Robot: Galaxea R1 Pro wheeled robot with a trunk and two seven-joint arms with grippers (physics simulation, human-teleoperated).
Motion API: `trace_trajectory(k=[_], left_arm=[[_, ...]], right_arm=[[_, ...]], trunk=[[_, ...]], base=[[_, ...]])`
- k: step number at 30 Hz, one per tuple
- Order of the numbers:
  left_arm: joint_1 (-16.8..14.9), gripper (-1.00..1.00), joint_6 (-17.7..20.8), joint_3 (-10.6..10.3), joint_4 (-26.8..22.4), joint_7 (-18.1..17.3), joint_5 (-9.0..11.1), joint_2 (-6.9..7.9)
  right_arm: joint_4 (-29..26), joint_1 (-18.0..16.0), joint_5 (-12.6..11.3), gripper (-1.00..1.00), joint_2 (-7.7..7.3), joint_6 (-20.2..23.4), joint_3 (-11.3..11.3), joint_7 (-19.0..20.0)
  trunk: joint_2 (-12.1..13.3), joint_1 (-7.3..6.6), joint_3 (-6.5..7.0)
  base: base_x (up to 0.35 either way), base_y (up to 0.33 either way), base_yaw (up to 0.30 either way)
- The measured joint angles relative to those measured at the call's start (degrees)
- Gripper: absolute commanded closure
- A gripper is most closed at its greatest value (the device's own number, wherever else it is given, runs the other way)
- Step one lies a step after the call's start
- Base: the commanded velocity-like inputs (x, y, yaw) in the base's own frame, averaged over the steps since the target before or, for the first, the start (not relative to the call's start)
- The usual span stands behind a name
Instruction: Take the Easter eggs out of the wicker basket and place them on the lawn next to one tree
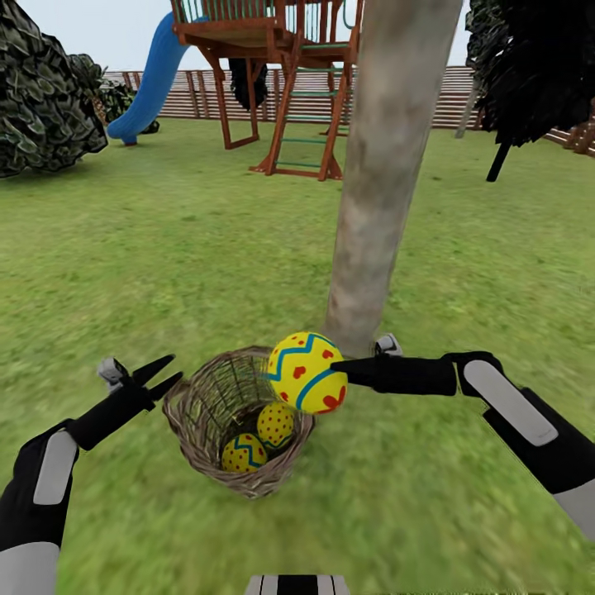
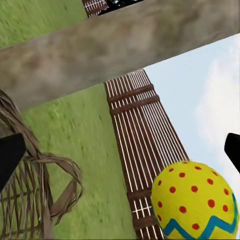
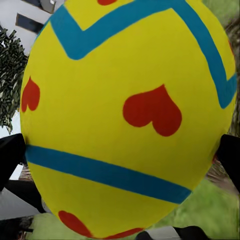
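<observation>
No writing legible anywhere; left gripper (image 1: 162,374) hangs spread and empty just beside the wicker basket (image 1: 198,405) rim, open lawn (image 1: 165,248) behind. Two Easter eggs (image 1: 259,439) lie inside the basket; right gripper (image 1: 337,369) clamps a third egg (image 1: 307,372), yellow with red hearts and blue zigzag, above the rim; tree (image 1: 384,165) trunk close behind.

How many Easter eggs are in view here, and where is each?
3. One egg is held by the right gripper above the wicker basket rim. Two eggs lie inside the basket. None appears hidden.
</observation>
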Motion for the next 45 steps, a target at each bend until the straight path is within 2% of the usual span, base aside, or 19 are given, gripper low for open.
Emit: trace_trajectory(k=[5, 6, 8, 9, 12, 13, 14, 16, 21, 26, 27, 30, 33, 37, 42, 45], left_arm=[[0.0, -1.0, -0.02, -0.15, 0.0, -1.87, -0.08, -0.19], [0.0, -1.0, -0.02, -1.01, 0.01, -1.89, -0.12, -0.2], [0.0, -1.0, -0.02, -3.66, -0.06, -1.98, -0.11, -0.17], [0.0, -1.0, -0.02, -4.22, -0.01, -1.99, -0.09, -0.22], [0.0, -1.0, -0.02, -4.67, 0.02, -1.99, -0.07, -0.33], [0.0, -1.0, -0.02, -5.16, 0.02, -1.99, -0.12, -0.37], [0.0, -1.0, -0.07, -7.34, 0.05, -2.0, -0.11, -0.39], [0.0, -1.0, -0.11, -9.79, 0.05, -2.0, -0.19, -1.06], [0.0, -1.0, -0.2, -13.28, 0.09, -1.92, -0.33, -1.73], [-0.01, -1.0, -2.66, -14.37, 0.2, -1.87, -0.45, -2.42], [0.0, -1.0, -2.91, -15.33, 0.28, -1.84, -0.49, -2.68], [-0.01, -1.0, -3.11, -17.23, 0.46, -1.79, -0.5, -3.04], [-0.01, -1.0, -3.08, -17.91, 0.66, -1.79, -0.48, -3.87], [-0.01, -1.0, -3.12, -21.42, 0.73, -1.72, -0.42, -3.98], [-0.01, -1.0, -3.13, -21.98, 0.78, -1.7, -0.41, -4.04], [-0.01, -1.0, -3.13, -22.03, 0.81, -1.7, -0.41, -4.11]], right_arm=[[0.24, 0.18, 0.17, 1.0, -2.28, -0.19, -0.15, -0.03], [0.25, 0.18, 0.15, 1.0, -3.25, -0.2, -0.17, -0.03], [0.29, 0.19, 0.16, 1.0, -3.89, -0.19, -0.17, -0.06], [0.36, 0.19, 0.17, 1.0, -4.08, -0.19, -0.2, -0.08], [0.83, 0.19, 0.28, 1.0, -7.09, -0.27, -0.18, -0.16], [0.96, 0.19, 0.69, 1.0, -7.55, -0.28, -0.18, -0.22], [1.05, 0.2, 4.07, 1.0, -7.97, -0.31, -0.18, -0.24], [2.13, 0.2, 7.52, 1.0, -8.15, -0.31, -0.19, -0.27], [3.83, 0.2, 10.79, 1.0, -8.19, -0.31, -0.3, -0.45], [5.84, 0.19, 11.14, 1.0, -8.29, -0.29, -0.44, -0.72], [5.93, 0.2, 11.34, 1.0, -8.29, -0.29, -0.45, -0.76], [5.98, 0.2, 13.71, 1.0, -8.24, -0.3, -0.44, -0.84], [5.97, 0.2, 16.25, 1.0, -8.1, -1.35, -0.44, -0.9], [5.98, 0.22, 18.11, 1.0, -8.02, -2.52, -0.43, -0.86], [6.22, 0.25, 20.9, 1.0, -7.95, -2.82, -0.43, -1.05], [6.81, 0.22, 24.18, 1.0, -7.83, -4.06, -0.48, -3.22]], trunk=[[0.0, 0.0, 0.32], [0.0, 0.0, 0.38], [0.0, 0.0, 0.51], [0.0, 0.0, 0.58], [0.0, 0.0, 0.77], [0.0, 0.0, 0.83], [0.0, 0.0, 0.9], [0.0, 0.0, 1.02], [0.0, 0.0, 1.34], [0.0, 0.0, 1.66], [0.0, 0.0, 1.73], [0.0, 0.0, 1.92], [0.0, 0.0, 2.11], [0.0, 0.0, 2.37], [0.0, 0.0, 2.69], [0.0, 0.0, 2.87]], base=[[0.0, 0.0, -0.216], [0.0, 0.0, -0.218], [0.0, 0.0, -0.218], [0.0, 0.0, -0.218], [0.0, 0.0, -0.219], [0.0, 0.0, -0.219], [0.0, 0.0, -0.219], [0.0, 0.0, -0.219], [0.0, 0.0, -0.219], [0.0, 0.0, -0.219], [0.0, 0.0, -0.219], [0.0, 0.0, -0.219], [0.0, 0.0, -0.219], [0.0, 0.0, -0.219], [0.0, 0.0, -0.219], [0.0, 0.0, -0.176]])
